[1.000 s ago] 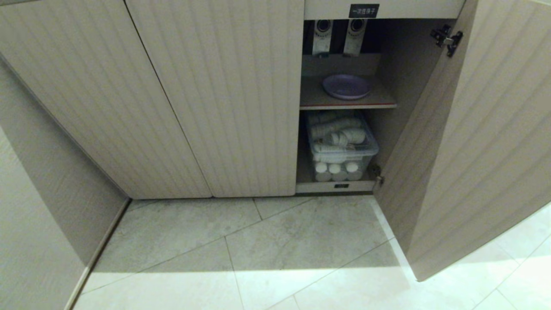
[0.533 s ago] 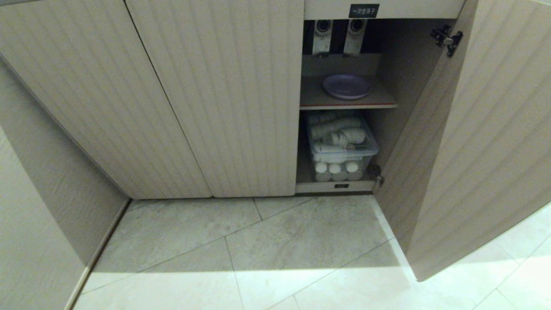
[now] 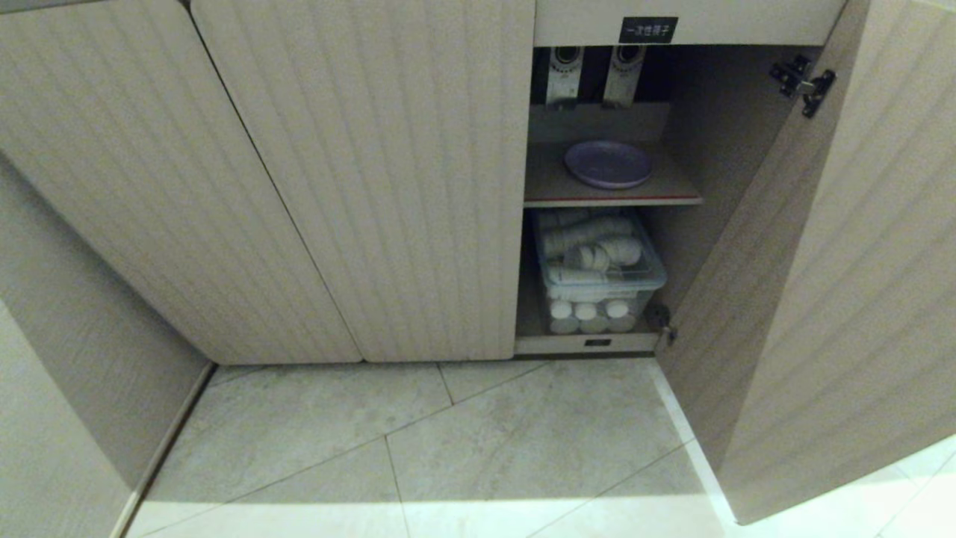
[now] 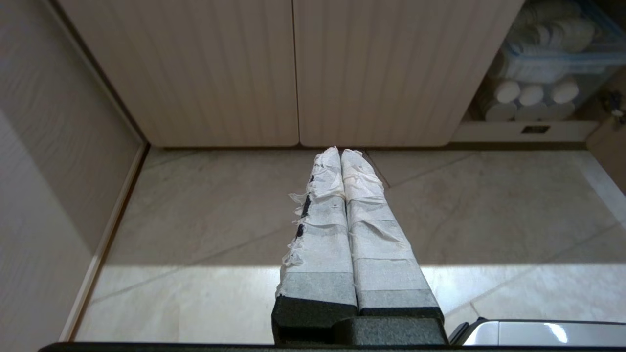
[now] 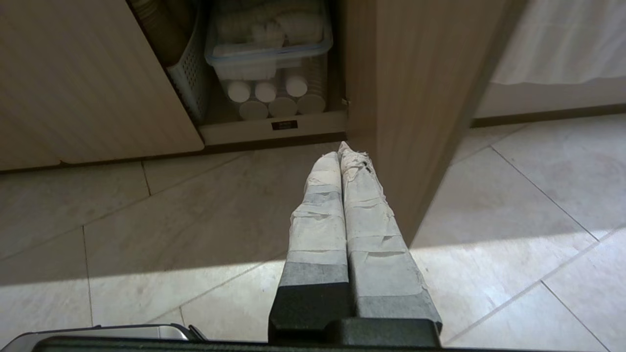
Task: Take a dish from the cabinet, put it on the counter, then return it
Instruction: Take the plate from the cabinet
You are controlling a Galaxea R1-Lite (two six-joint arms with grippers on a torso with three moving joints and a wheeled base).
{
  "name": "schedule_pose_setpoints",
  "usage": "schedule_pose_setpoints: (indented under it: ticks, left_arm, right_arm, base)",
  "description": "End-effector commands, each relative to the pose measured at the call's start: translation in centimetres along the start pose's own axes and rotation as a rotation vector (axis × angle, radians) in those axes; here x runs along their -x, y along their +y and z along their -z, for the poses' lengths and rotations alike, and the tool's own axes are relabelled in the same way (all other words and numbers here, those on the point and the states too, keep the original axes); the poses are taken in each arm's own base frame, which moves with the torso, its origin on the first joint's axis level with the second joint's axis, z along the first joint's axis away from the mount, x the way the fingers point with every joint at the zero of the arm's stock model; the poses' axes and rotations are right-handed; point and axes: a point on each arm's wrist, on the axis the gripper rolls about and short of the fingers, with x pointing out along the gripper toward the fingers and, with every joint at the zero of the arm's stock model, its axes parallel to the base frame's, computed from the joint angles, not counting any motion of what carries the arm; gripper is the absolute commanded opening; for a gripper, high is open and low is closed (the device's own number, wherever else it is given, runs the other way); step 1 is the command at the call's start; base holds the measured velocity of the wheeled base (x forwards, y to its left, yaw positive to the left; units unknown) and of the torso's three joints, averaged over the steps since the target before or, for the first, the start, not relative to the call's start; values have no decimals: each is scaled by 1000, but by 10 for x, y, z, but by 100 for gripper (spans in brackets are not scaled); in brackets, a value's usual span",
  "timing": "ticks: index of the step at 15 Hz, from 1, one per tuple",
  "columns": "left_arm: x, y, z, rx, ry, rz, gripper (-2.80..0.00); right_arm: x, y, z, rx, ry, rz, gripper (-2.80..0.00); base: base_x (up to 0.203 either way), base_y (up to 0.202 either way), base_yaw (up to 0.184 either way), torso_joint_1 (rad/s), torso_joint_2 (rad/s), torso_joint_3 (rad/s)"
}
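We see the whole head view shifted since a second ago, so our camera moved, while the dish (image 3: 606, 164) lies unmoved on the open cabinet (image 3: 373, 187) shelf and our left gripper (image 4: 341, 152) and right gripper (image 5: 339, 149) hang pressed together above the floor (image 3: 463, 441).

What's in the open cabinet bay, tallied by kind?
Lavender dish on the inner shelf: 1
Clear lidded bin below the shelf, holding white cups: 1
White basket left of the bin: 1
Total: 3
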Motion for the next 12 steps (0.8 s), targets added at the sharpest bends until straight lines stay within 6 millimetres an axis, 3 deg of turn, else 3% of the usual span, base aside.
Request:
schedule_pose_setpoints:
  ticks: [1,12]
  left_arm:
    - [0,0,0,1,-1,0,-280]
    - [0,0,0,1,-1,-2,-280]
  right_arm:
    - [0,0,0,0,1,1,-280]
    - [0,0,0,0,1,1,-280]
  base:
    - [201,0,4,2,1,2]
    - [196,0,1,2,3,3]
